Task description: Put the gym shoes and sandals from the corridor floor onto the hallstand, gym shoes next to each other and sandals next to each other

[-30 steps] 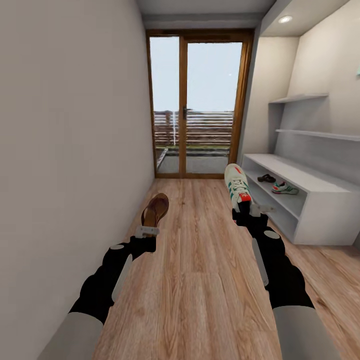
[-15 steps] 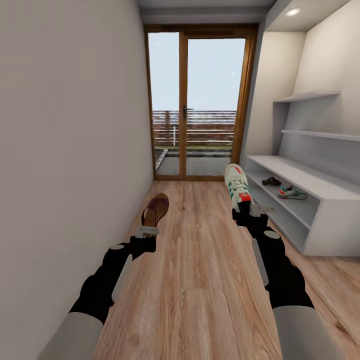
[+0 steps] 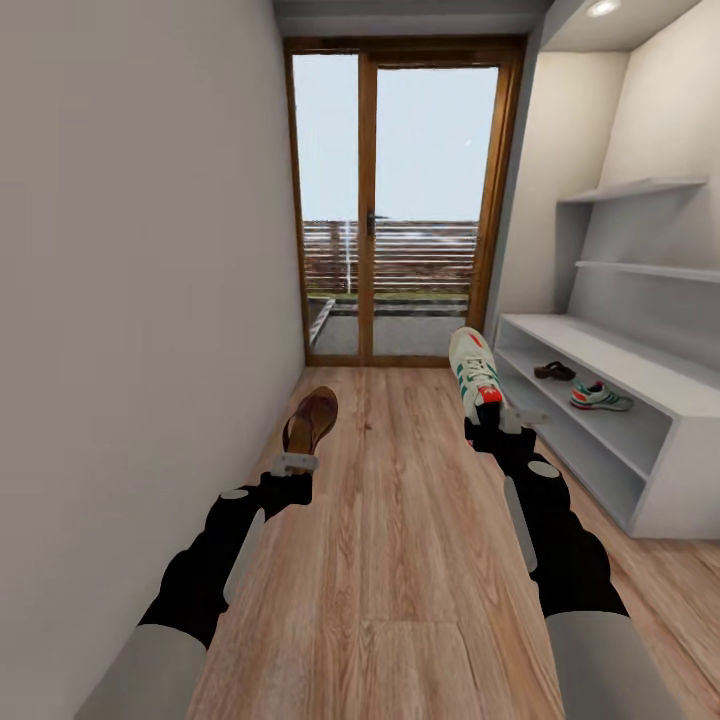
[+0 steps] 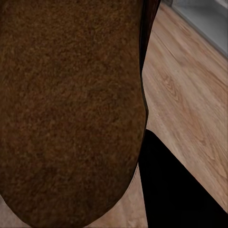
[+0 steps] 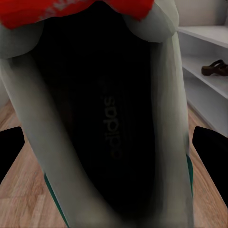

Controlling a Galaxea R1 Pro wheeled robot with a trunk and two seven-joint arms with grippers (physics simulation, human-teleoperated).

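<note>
Sandal (image 3: 311,420) in left fingers (image 3: 294,463), sneaker (image 3: 474,372) in right fingers (image 3: 508,416)

You see a matt wood-grain corridor floor (image 3: 400,560), a smooth matt white hallstand (image 3: 640,370), a held sandal (image 4: 71,109) with a rough, grainy brown sole, and a white leather-look gym shoe (image 3: 473,375).
</note>
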